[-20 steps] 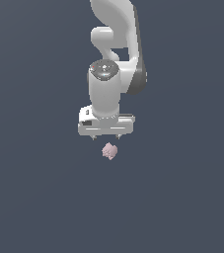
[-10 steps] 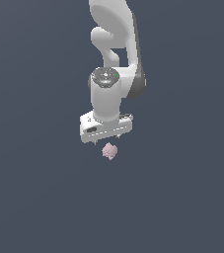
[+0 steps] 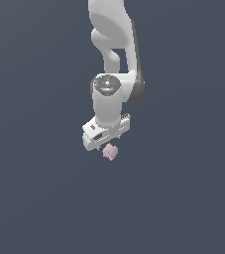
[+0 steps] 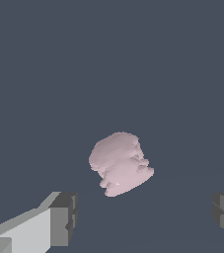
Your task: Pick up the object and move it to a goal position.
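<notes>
One white arm reaches down; its spread end effector hovers just above the pink object.

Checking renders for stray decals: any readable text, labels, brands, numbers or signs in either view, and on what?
None: no text, label, brand, number or sign can be read in either view.
The white gripper carries no markings, and its jaws stand wide apart in the wrist view.
The pale pink blob is plain and lumpy.
The dark blue-grey floor is uniform and bare of print.
</notes>
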Controlling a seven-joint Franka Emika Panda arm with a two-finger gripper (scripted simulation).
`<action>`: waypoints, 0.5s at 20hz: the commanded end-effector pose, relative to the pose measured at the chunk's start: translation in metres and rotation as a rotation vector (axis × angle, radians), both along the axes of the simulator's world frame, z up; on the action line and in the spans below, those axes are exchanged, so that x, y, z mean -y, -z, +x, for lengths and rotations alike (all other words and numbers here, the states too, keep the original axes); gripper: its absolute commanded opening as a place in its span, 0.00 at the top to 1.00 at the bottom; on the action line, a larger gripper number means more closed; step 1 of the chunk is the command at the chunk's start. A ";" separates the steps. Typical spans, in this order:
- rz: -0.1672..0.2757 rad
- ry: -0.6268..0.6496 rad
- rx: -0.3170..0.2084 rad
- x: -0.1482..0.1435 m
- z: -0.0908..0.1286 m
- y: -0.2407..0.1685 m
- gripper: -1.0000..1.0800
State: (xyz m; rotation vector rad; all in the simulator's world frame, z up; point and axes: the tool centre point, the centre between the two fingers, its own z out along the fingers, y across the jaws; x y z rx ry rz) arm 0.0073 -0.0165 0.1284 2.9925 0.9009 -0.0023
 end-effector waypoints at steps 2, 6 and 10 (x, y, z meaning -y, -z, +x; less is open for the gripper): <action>0.002 -0.101 -0.003 -0.001 -0.001 0.007 0.04; 0.005 -0.213 -0.005 -0.003 -0.002 0.015 0.04; 0.008 -0.311 -0.006 -0.005 -0.002 0.022 0.04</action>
